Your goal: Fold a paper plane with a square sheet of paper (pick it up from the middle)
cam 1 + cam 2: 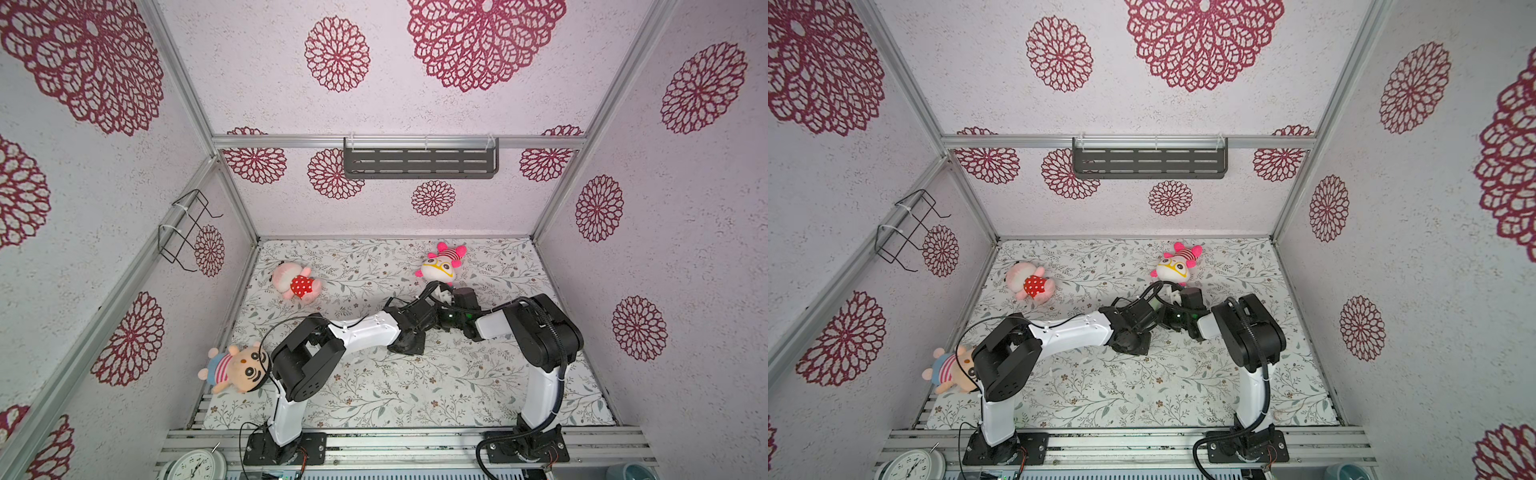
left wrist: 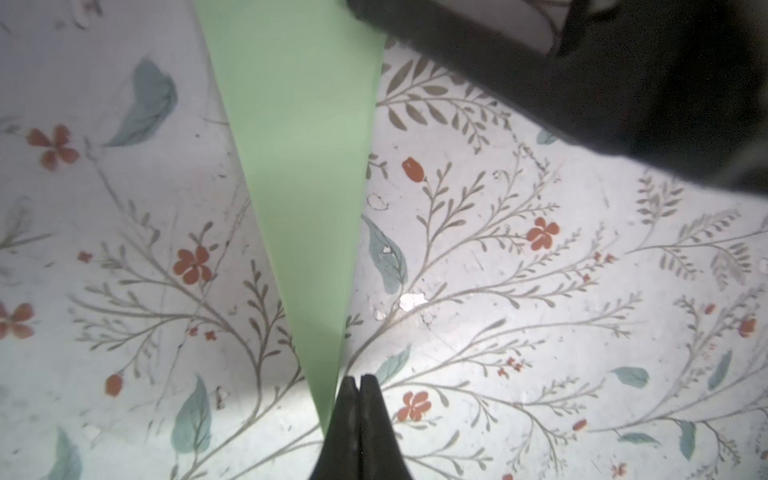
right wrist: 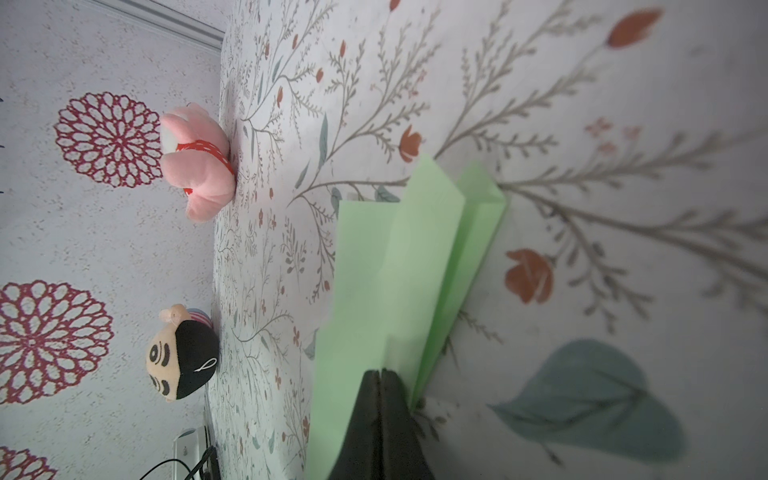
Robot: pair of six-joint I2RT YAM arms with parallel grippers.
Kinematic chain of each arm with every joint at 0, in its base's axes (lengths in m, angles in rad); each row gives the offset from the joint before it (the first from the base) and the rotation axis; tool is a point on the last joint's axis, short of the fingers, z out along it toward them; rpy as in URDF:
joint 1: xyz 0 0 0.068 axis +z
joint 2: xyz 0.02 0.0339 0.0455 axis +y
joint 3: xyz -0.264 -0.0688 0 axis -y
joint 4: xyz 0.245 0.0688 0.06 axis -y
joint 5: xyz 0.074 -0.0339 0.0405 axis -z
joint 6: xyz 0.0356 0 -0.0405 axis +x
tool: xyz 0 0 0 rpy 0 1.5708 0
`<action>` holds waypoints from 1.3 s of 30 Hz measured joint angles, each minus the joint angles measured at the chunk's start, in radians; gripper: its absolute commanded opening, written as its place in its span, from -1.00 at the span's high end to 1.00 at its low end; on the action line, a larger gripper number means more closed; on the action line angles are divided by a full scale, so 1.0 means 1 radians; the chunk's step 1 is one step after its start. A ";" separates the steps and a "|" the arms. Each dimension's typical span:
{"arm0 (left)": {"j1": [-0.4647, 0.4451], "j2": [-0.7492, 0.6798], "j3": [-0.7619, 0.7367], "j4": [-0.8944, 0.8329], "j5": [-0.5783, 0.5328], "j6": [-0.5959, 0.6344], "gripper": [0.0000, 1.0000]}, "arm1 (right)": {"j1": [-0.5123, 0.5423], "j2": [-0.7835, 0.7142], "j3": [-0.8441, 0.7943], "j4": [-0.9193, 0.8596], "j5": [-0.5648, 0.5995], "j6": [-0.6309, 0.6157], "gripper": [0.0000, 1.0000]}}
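The square sheet of paper is folded into a pale green paper plane (image 3: 399, 257). It stands on the floral table mat with its flaps raised. My right gripper (image 3: 380, 371) is shut on its near end, with green paper on both sides of the fingers. In the left wrist view the paper plane (image 2: 299, 166) is a long narrow wedge. Its point runs down beside my left gripper (image 2: 359, 378), which is shut. I cannot tell whether paper is pinched there. In both top views the two wrists (image 1: 451, 309) (image 1: 1177, 309) meet behind the table's middle and hide the paper.
A pink plush in a red dotted dress (image 1: 297, 284) lies at the back left. A plush with yellow glasses (image 1: 440, 264) lies just behind the wrists. A striped boy doll (image 1: 237, 368) lies by the left arm's elbow. A dark shelf (image 1: 419, 160) hangs on the back wall.
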 measured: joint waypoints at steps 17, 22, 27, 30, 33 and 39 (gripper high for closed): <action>0.024 0.092 0.085 -0.044 -0.037 0.025 0.89 | 0.000 0.002 -0.006 0.016 0.000 0.008 0.89; 0.024 0.095 0.085 -0.055 -0.038 0.025 0.89 | -0.001 0.003 -0.006 0.018 -0.001 0.009 0.89; 0.024 0.095 0.079 -0.057 -0.036 0.023 0.90 | -0.001 0.004 -0.006 0.020 -0.001 0.010 0.89; 0.024 0.095 0.075 -0.056 -0.036 0.019 0.92 | -0.001 0.005 -0.006 0.021 -0.002 0.011 0.89; 0.024 0.092 0.068 -0.051 -0.033 0.013 0.94 | -0.001 0.005 -0.006 0.022 -0.002 0.011 0.89; 0.011 0.084 0.053 -0.049 -0.031 -0.005 0.98 | -0.001 0.006 -0.006 0.023 -0.002 0.012 0.89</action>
